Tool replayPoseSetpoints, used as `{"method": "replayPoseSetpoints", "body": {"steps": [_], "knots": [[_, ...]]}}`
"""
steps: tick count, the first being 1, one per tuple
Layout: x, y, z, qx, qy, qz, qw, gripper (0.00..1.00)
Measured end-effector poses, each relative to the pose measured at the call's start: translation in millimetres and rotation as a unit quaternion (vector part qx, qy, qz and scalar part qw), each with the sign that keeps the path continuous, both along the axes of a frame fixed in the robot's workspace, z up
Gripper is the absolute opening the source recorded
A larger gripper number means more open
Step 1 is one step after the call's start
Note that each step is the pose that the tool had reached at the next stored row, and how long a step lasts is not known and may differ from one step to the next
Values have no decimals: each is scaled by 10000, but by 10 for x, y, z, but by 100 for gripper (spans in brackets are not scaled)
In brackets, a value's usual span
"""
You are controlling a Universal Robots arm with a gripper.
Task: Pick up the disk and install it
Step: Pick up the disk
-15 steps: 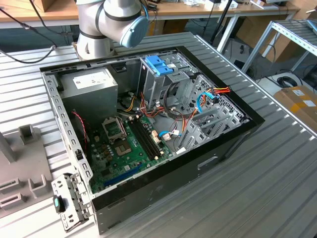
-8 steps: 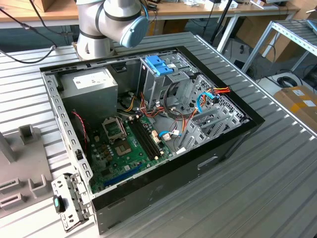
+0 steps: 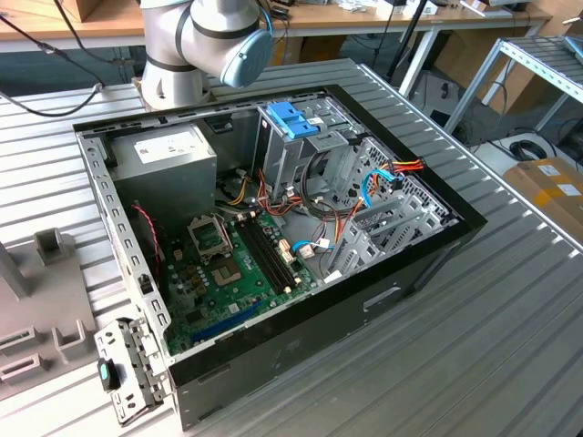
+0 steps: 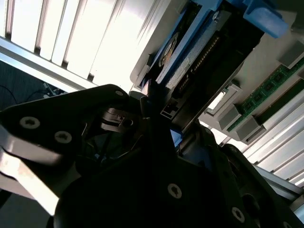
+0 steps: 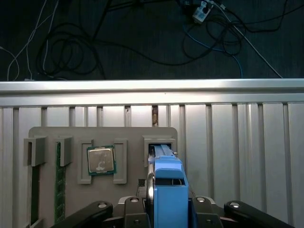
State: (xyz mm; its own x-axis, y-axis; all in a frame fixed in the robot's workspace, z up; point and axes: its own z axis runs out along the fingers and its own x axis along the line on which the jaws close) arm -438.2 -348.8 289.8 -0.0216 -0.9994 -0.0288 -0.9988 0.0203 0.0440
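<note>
My gripper (image 5: 169, 203) seems clamped on the disk (image 5: 168, 180) — it stands on edge in the holder (image 5: 95, 135) (so both flat faces are reachable).

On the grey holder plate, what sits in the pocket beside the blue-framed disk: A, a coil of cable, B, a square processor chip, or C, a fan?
B: in the first wrist view a green-edged processor chip lies in a pocket of the holder plate, beside the disk.
</note>
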Motion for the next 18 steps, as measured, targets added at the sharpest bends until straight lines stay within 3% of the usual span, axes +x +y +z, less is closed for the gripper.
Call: {"method": "replayPoseSetpoints", "body": {"steps": [1, 3, 4, 18], "knots": [[0, 0, -1, 0, 0, 0, 10000, 37], [0, 0, 117, 1, 0, 0, 10000, 37], [0, 0, 136, 2, 0, 0, 10000, 37], [0, 0, 195, 2, 0, 0, 10000, 37]]}}
